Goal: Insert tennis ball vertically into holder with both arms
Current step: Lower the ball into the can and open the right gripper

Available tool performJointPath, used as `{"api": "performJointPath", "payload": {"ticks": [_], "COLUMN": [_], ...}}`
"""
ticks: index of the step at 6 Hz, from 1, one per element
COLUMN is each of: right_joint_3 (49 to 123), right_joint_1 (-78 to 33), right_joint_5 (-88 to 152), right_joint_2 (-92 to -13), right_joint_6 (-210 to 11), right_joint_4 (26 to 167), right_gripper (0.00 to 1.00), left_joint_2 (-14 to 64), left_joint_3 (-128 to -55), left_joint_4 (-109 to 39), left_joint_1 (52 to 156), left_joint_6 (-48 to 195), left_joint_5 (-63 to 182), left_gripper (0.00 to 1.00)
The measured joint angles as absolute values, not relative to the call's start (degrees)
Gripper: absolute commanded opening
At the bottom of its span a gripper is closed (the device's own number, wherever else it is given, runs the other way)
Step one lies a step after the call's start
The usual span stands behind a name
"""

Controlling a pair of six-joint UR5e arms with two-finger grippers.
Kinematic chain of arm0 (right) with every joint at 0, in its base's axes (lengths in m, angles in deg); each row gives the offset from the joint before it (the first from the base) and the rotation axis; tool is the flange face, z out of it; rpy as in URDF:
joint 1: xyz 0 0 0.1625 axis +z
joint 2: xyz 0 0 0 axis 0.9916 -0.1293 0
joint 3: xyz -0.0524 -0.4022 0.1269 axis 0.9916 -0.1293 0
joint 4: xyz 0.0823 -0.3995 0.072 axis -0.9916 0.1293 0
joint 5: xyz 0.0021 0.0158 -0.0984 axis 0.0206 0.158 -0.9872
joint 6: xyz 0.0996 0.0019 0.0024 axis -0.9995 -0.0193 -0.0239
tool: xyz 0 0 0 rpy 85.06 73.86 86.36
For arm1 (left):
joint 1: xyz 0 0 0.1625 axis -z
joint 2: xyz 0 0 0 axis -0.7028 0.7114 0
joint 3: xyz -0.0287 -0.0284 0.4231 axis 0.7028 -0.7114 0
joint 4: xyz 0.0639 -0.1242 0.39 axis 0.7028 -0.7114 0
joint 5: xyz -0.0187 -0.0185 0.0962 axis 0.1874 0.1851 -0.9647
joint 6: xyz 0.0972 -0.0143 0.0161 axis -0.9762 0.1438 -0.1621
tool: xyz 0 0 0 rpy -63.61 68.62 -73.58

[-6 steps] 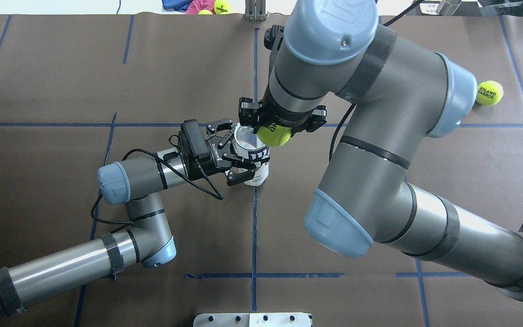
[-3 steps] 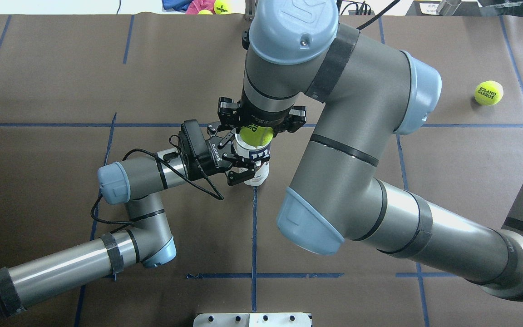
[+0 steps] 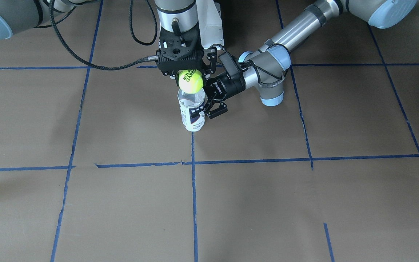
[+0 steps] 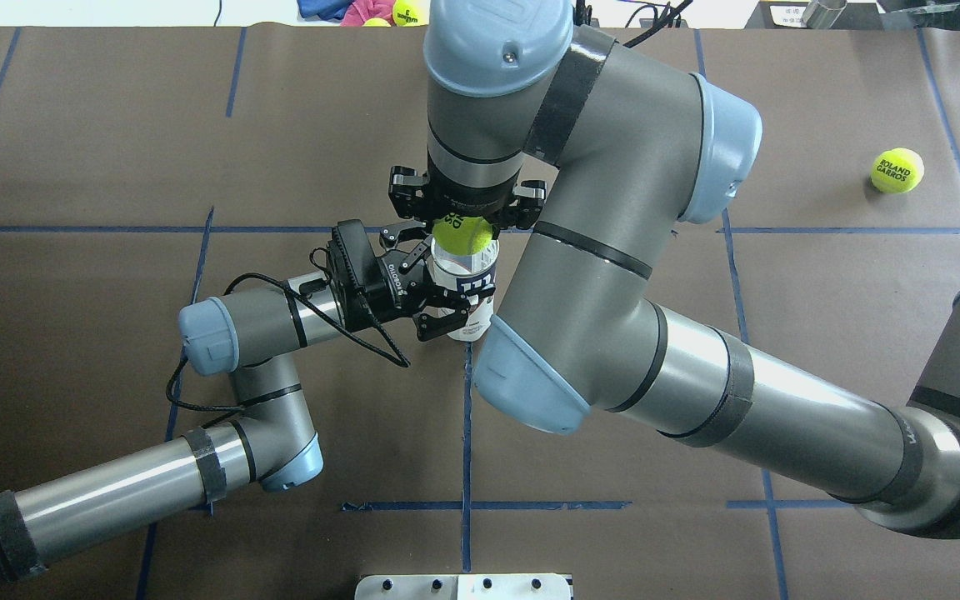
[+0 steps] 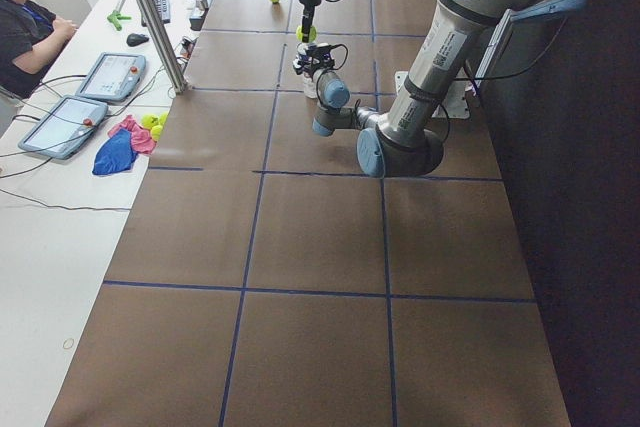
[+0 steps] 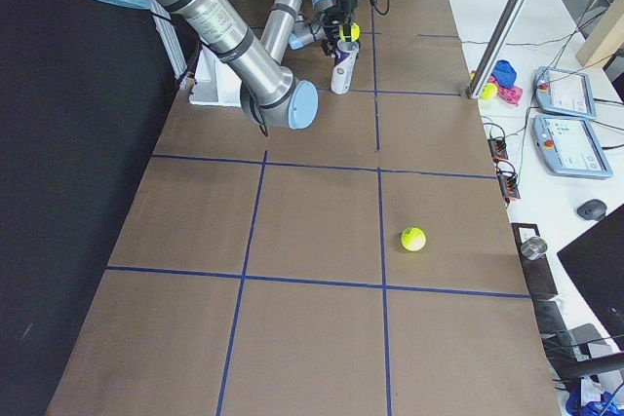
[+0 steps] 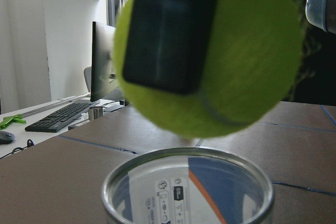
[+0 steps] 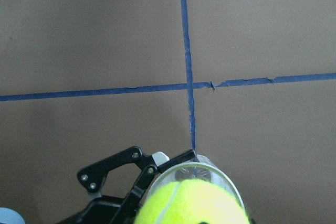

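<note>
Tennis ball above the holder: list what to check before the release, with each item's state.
1. Grip of right claw on tennis ball: ok, shut on it.
2. Grip of left claw on holder: ok, shut round it.
3. Holder upright, mouth open: ok.
4. Ball over the mouth and above the rim: ok in both wrist views.
5. Room inside the holder: cannot tell, bottom hidden.

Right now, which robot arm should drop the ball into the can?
The right one. The right gripper holds the tennis ball just above the open mouth of the holder. The left gripper is clamped around the upright holder, so its job is steadying it.
</note>
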State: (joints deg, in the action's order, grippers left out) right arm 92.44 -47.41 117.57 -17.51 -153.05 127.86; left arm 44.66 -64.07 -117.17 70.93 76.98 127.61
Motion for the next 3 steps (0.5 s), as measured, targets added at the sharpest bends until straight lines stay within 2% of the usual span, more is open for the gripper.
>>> {"api": "performJointPath", "payload": {"ticks": [1, 3], "right_joint_3": [92.2, 92.5], "right_joint_1": [-47.4, -47.5], "right_joint_5": [117.5, 117.6], "right_joint_2": [-17.6, -17.6], "right_joint_6": [-153.0, -152.9], "right_joint_4": [127.9, 127.9], "right_gripper": [0.99, 1.0], "left_joint_2": [44.7, 44.6], "left_joint_3": [-64.1, -64.1], "left_joint_4": [-117.2, -117.2], "left_joint_1": [70.9, 70.9], "left_joint_6": [77.0, 77.0], "left_joint_5": [127.6, 127.6], "left_gripper": [0.8, 0.8]}}
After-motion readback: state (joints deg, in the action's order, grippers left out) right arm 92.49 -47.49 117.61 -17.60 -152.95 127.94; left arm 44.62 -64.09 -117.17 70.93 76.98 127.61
